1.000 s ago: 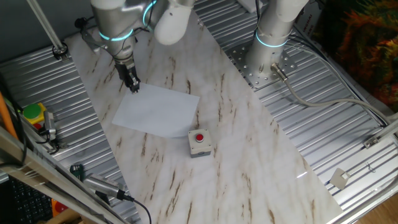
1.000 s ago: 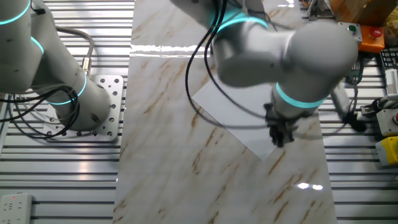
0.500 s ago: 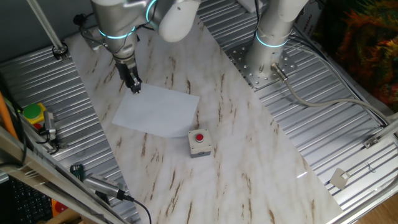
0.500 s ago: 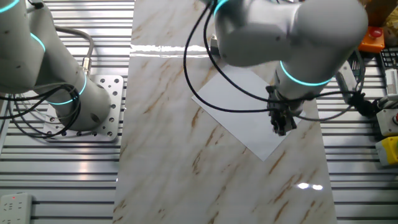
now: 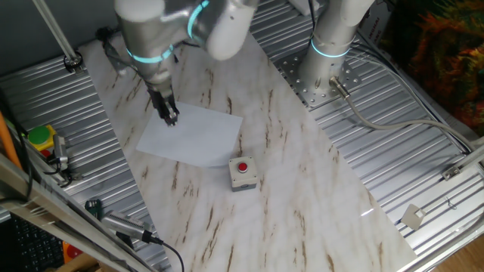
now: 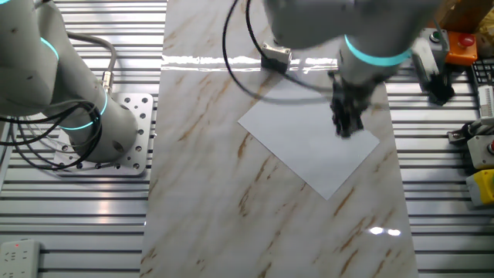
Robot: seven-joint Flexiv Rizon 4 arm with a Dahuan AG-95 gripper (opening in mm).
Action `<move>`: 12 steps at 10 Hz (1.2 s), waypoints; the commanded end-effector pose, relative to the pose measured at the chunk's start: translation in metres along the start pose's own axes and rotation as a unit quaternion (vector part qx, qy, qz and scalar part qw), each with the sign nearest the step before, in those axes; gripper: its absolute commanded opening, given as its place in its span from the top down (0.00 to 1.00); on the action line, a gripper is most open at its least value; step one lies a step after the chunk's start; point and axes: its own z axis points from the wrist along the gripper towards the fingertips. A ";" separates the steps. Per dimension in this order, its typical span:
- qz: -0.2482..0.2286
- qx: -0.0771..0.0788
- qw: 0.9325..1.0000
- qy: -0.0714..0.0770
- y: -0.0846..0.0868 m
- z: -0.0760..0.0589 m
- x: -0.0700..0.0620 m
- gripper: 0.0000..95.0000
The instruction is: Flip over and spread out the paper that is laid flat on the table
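None of the flipping looks done yet: the paper (image 5: pixel 191 134) lies flat and unfolded on the marble-look surface (image 5: pixel 302 189), only the corner beside the button box curling up a little, with no edge creased. It sits toward the end of the surface nearer the arm's base, and the small grey box with the red button (image 5: pixel 242 172) stands just beside its near edge. The pincer (image 5: pixel 170 115) hangs fingertips-down over the sheet, just inside one long edge near a corner; in the other fixed view it (image 6: pixel 345 123) reads the same way, above the paper and not off its border. Whether the tips touch the sheet I cannot tell, nor whether the jaws are parted or closed, since they show only as a dark narrow shape. Judging from this, the whole job remains: catching an edge, turning the sheet over, and smoothing it out flat again.
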 end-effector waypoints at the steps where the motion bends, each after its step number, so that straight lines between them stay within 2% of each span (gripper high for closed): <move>1: 0.028 -0.004 1.000 -0.010 0.025 0.004 0.011 0.80; 2: 0.034 -0.005 0.999 -0.012 0.030 0.005 0.016 0.80; 4: 0.057 -0.009 0.998 -0.024 0.054 0.008 0.036 0.80; 6: 0.075 -0.014 0.997 -0.030 0.072 0.012 0.044 0.80; 8: 0.086 -0.016 0.996 -0.031 0.088 0.016 0.046 0.80; 12: 0.102 -0.027 0.994 -0.034 0.098 0.019 0.048 0.80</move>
